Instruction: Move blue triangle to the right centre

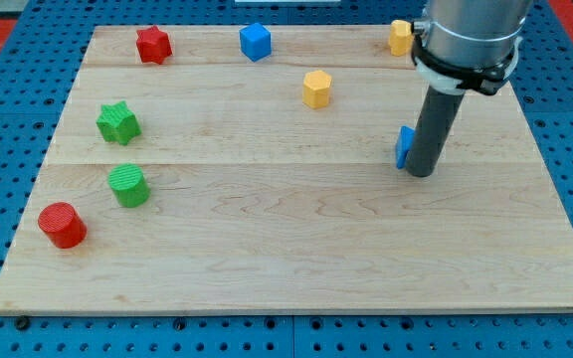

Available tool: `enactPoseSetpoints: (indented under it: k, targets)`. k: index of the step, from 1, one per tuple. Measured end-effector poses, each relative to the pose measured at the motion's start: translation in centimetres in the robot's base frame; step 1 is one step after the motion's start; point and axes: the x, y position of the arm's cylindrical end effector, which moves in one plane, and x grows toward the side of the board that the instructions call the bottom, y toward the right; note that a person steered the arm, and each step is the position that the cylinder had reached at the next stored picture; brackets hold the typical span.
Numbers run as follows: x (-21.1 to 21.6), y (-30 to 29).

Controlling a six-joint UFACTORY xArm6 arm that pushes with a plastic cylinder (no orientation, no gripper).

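The blue triangle sits right of the board's middle, mostly hidden behind my rod; only its left edge shows. My tip rests on the board touching the triangle's right side, just below it. The rod rises from there to the arm at the view's top right.
A wooden board holds a red star, a blue cube, a yellow hexagon, a yellow block partly hidden by the arm, a green star, a green cylinder and a red cylinder.
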Motion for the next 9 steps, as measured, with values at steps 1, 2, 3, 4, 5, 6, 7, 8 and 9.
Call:
enactPoseSetpoints:
  k: [1, 2, 3, 4, 5, 6, 7, 8, 9]
  targets:
    - [-0.5, -1.8]
    - [-0.8, -4.0]
    - [-1.3, -0.6]
    - [-1.4, 1.7]
    - [-0.5, 1.6]
    - [3.0, 0.2]
    - [1.7, -3.5]
    - [-3.1, -3.3]
    - [-4.3, -4.4]
